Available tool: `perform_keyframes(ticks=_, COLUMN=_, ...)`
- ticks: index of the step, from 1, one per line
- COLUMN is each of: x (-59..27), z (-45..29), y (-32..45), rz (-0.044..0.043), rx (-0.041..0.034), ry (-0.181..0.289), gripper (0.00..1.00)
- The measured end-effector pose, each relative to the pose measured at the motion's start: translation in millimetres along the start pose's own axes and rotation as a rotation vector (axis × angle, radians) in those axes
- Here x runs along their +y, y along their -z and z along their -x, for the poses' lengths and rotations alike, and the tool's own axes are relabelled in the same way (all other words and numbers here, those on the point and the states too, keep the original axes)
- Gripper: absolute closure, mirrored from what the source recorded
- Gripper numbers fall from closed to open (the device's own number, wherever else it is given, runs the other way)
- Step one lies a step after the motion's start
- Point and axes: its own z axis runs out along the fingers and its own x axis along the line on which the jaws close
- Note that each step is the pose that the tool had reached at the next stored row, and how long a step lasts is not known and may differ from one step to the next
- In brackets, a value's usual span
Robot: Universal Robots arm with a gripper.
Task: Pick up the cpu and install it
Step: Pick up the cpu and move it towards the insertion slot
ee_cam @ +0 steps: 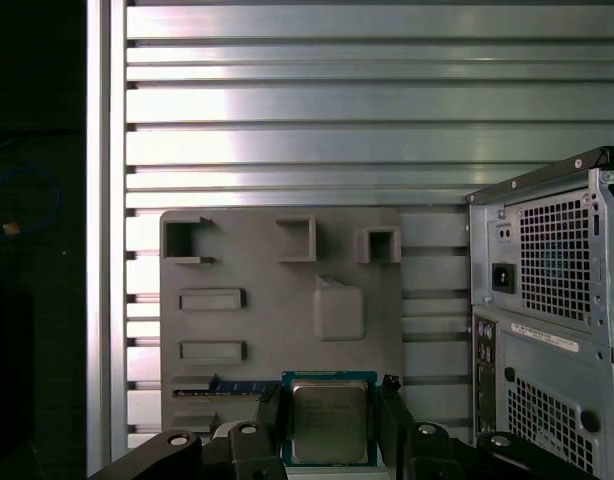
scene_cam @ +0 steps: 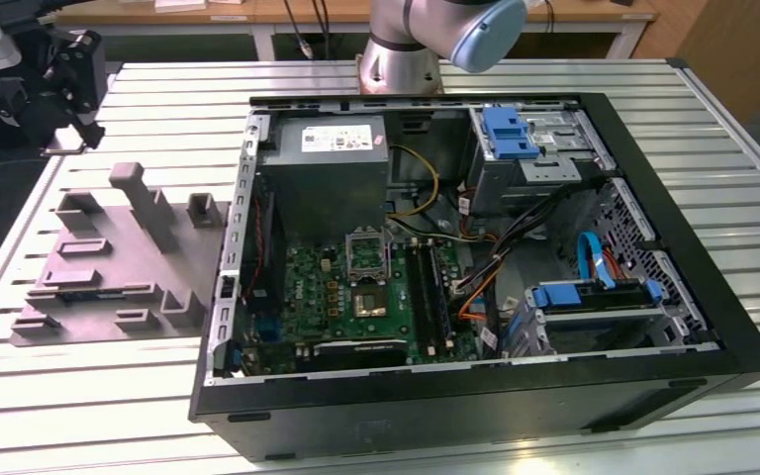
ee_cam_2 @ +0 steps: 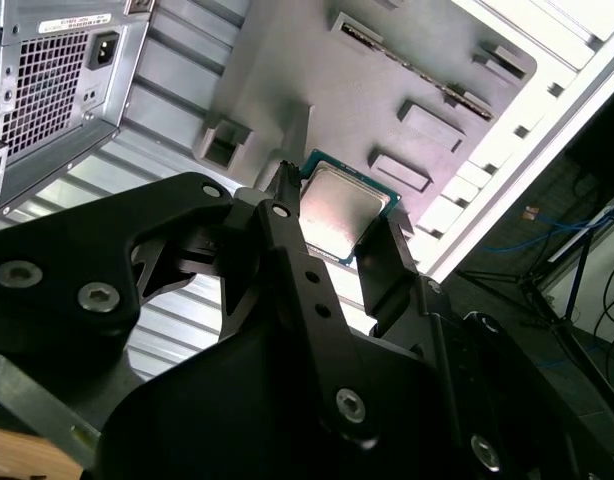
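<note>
Slatted aluminium table (scene_cam: 90, 396) carries everything. In exterior view, open black computer case (scene_cam: 486, 406) lies on its side, covering centre through 3 o'clock. Grey moulded holder plate (scene_cam: 96, 272) lies flat on slats at 9 o'clock, just beside case wall. Robot arm base (scene_cam: 400, 64) stands at 12 o'clock edge.
</note>
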Motion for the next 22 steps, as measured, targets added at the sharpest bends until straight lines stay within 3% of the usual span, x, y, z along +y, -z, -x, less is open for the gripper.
perform_keyframes(ticks=22, x=0.2, z=5.0, y=-0.1, rz=0.0, rx=0.0, ry=0.0, gripper=0.53)
